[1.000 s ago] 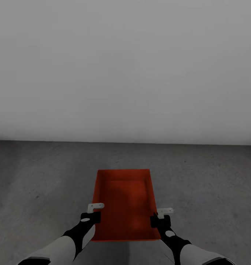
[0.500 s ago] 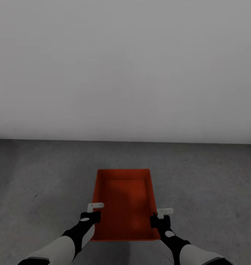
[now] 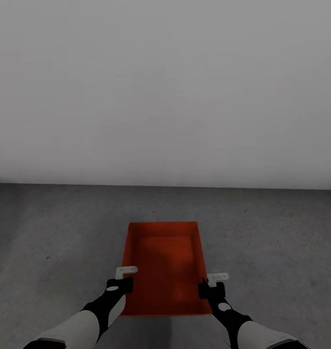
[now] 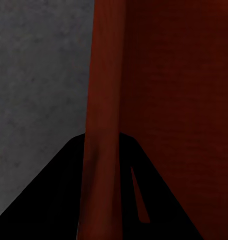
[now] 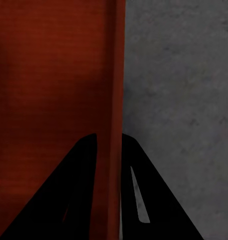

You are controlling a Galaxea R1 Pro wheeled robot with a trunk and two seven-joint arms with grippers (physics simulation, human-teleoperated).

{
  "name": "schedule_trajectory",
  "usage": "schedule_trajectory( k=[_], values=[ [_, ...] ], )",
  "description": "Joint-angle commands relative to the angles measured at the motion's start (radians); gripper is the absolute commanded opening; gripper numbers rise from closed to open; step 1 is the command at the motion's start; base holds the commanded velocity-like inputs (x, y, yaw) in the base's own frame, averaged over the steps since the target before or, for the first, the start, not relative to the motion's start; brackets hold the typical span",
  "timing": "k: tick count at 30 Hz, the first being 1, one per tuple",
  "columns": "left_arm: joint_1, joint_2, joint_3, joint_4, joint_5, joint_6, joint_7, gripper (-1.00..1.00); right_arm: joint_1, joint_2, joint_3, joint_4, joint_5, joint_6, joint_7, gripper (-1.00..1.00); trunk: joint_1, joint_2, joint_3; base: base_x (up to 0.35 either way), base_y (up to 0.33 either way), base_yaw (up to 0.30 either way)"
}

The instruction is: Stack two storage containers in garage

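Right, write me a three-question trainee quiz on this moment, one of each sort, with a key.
1. True or false: the orange-red container has a lid on it.
2. Which surface lies under the container? A) light wood planks B) grey concrete floor C) a table
3. Fill in: the left gripper and the right gripper each grip a long side ____ of the container.

Key:
1. False; it is open and looks empty.
2. B.
3. Wall; each wrist view shows the thin wall between two fingers.

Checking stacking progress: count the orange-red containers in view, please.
1. One storage container sits between the left claw and right claw, each gripping a side wall, over the grey floor. No second one is seen nested underneath.
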Motion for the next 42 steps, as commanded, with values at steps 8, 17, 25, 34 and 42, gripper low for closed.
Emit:
schedule_trajectory(
  k=[8, 17, 25, 34, 42],
  values=[
    [-0.001, 0.001, -0.014, -0.004, 0.017, 0.000, 0.013, -1.00, 0.000, -0.001, -0.062, 0.006, 0.065, -0.005, -0.005, -1.00, 0.000, 0.000, -0.001, 0.000, 0.000, 0.000],
    [-0.001, 0.001, -0.019, 0.003, 0.023, 0.000, 0.013, -1.00, 0.000, -0.001, -0.225, 0.013, 0.228, -0.005, -0.004, -1.00, 0.011, -0.021, -0.010, 0.000, 0.000, 0.000],
    [-0.001, 0.001, -0.022, 0.007, 0.027, 0.000, 0.013, -1.00, 0.000, 0.001, -0.381, 0.015, 0.382, -0.005, -0.002, -1.00, 0.031, -0.056, -0.026, 0.000, 0.000, 0.000],
    [-0.001, 0.001, 0.059, -0.004, -0.019, 0.000, 0.013, -1.00, 0.000, -0.001, 0.009, 0.015, -0.058, -0.005, -0.006, -1.00, 0.031, -0.056, -0.027, 0.000, 0.000, 0.000],
    [-0.001, 0.001, 0.059, -0.004, -0.019, 0.000, 0.013, -1.00, 0.000, -0.001, 0.009, 0.015, -0.058, -0.005, -0.007, -1.00, 0.031, -0.056, -0.037, 0.000, 0.000, 0.000]
  ],
)
